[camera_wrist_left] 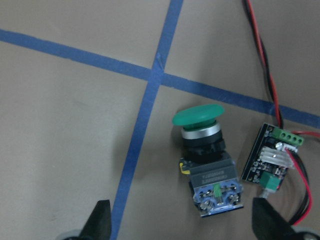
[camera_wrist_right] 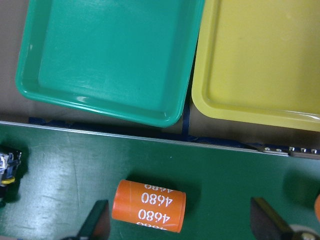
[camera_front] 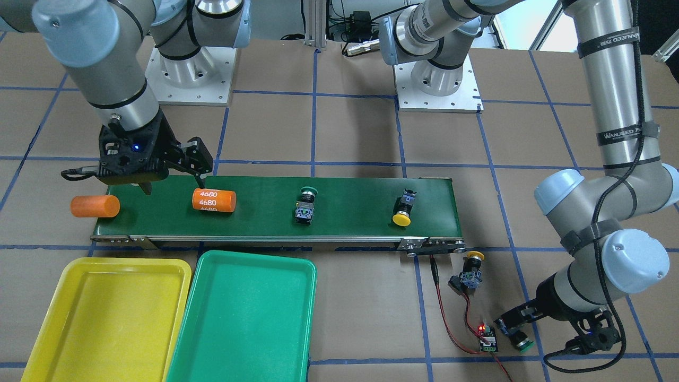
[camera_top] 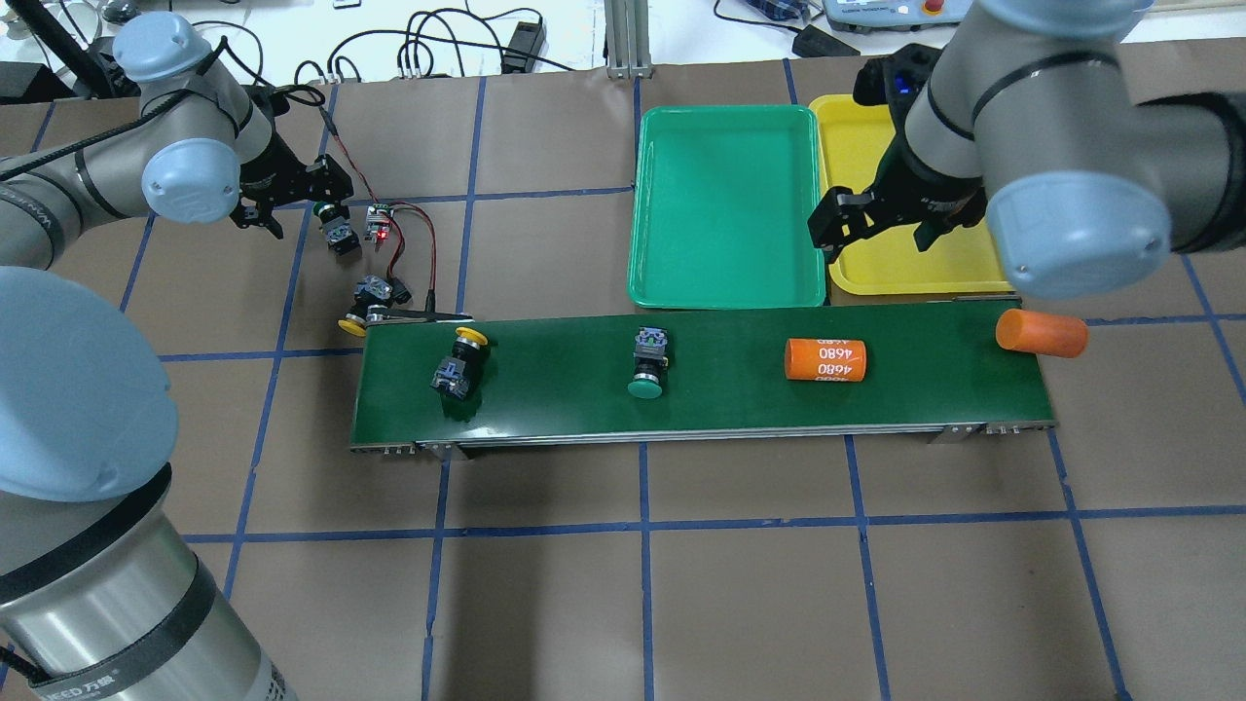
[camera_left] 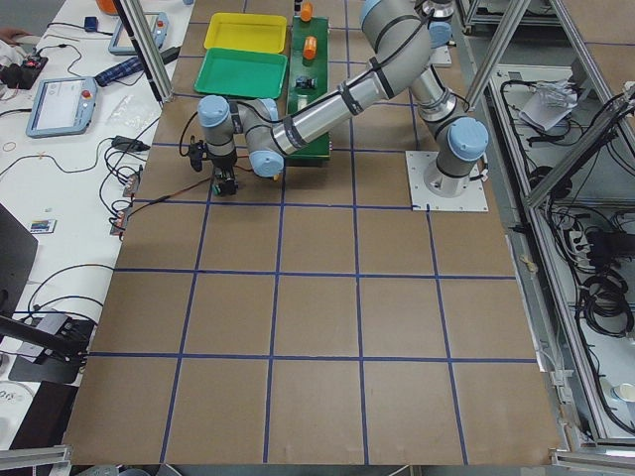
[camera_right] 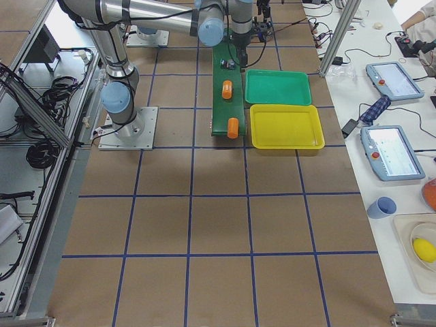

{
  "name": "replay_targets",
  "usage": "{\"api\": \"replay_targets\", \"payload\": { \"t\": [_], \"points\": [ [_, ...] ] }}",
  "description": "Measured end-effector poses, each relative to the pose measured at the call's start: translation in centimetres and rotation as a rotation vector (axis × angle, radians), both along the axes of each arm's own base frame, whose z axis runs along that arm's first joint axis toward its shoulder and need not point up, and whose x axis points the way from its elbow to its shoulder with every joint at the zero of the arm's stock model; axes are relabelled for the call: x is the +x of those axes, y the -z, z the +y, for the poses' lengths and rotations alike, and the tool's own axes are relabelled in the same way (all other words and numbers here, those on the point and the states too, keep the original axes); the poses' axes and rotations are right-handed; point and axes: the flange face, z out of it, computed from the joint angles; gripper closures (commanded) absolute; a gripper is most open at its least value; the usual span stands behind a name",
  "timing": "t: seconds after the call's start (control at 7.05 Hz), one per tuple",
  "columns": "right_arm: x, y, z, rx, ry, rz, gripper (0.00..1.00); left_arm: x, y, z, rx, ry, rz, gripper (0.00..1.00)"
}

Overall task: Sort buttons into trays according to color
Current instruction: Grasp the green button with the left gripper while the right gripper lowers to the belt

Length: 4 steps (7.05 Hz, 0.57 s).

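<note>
Front-facing, right gripper (camera_front: 175,179): fingers spread wide with nothing between them, raised over the conveyor belt (camera_front: 350,225) near its tray end.
Front-facing, belt load: the plain orange cylinder (camera_front: 95,206) overhangs the tray end, and the labelled orange cylinder (camera_front: 214,200) is next along. The belt green button (camera_front: 305,208) lies mid-belt with its cap toward the robot. The belt yellow button (camera_front: 404,209) lies near the other end with its cap toward the operators' edge.
Front-facing, trays: the yellow tray (camera_front: 69,273) and green tray (camera_front: 254,258) lie just beside each other on the tabletop, along the belt's operator-side edge.
Front-facing, tabletop yellow button (camera_front: 469,273): on the tabletop just off the belt's corner at the left arm's end, by the red-black wires (camera_front: 443,302).
Overhead, tabletop green button (camera_top: 336,232): on the tabletop beyond that same belt end, just beside the circuit board (camera_top: 380,222).
Left wrist, left gripper (camera_wrist_left: 183,221): wide open and gripping nothing. The tabletop green button lies on its side with its cap pointing away, and its blue terminal end sits between the fingertips (camera_wrist_left: 102,220) with a gap on each side.
Right wrist, view below: the labelled orange cylinder lies on the belt between the spread fingers, with both trays past the belt's edge.
Exterior left, left gripper: low over the tabletop near the operators' edge; its grip is too small to judge.
Exterior right, trays: the yellow tray lies by the belt's end, and the green tray is alongside it toward mid-belt.
</note>
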Motion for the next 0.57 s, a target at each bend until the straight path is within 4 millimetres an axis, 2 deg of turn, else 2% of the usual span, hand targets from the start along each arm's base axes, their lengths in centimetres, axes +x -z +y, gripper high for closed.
{"api": "replay_targets", "payload": {
  "t": [0.14,0.43,0.57],
  "points": [
    [0.0,2.2,0.3,-0.017,0.000,0.000,0.00,-0.1,0.6,-0.3,0.001,0.000,0.008,0.00],
    [0.0,3.9,0.5,-0.019,0.004,0.005,0.00,-0.1,2.3,-0.9,0.010,-0.001,0.017,0.00],
    [0.0,4.0,0.6,-0.010,0.005,0.006,0.00,-0.1,3.1,-1.1,0.019,-0.002,0.020,0.30]
  ]
}}
